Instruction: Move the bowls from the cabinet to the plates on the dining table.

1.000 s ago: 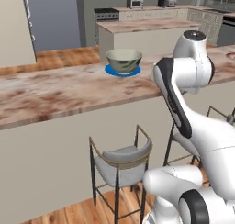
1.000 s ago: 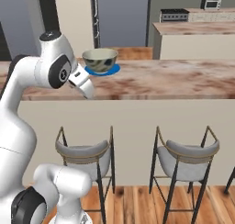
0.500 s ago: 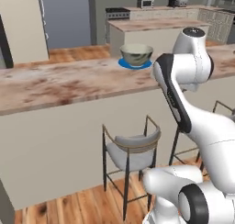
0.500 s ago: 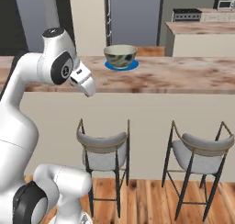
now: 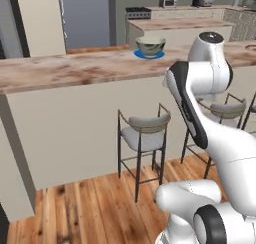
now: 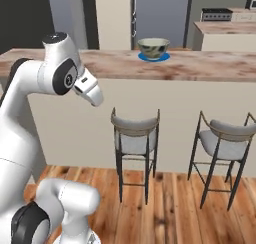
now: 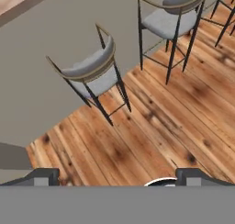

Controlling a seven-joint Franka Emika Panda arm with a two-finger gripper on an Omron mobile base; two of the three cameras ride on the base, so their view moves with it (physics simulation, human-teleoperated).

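One grey-white stone-look bowl (image 5: 150,45) (image 6: 153,47) stands upright on the bright blue plate (image 5: 149,54) (image 6: 153,57), far back on the marble top of the dining table (image 5: 75,70) (image 6: 200,70). My gripper (image 6: 96,99) hangs in front of the table's cream side, below the top and well to the left of the bowl. In the hand view the gripper (image 7: 120,176) is open and empty, and it looks down at the floor and the stools. The cabinet is out of view.
Three bar stools (image 5: 145,133) (image 5: 227,110) (image 6: 134,133) (image 6: 227,138) (image 7: 89,69) (image 7: 172,12) stand against the table's side on the wooden floor. A shorter marble-topped island (image 5: 175,25) (image 6: 225,30) lies behind the table.
The whole picture has shifted: the base has driven back from the table, so more of the stools and floor now shows. The arm keeps its pose and the bowl stays on the blue plate.
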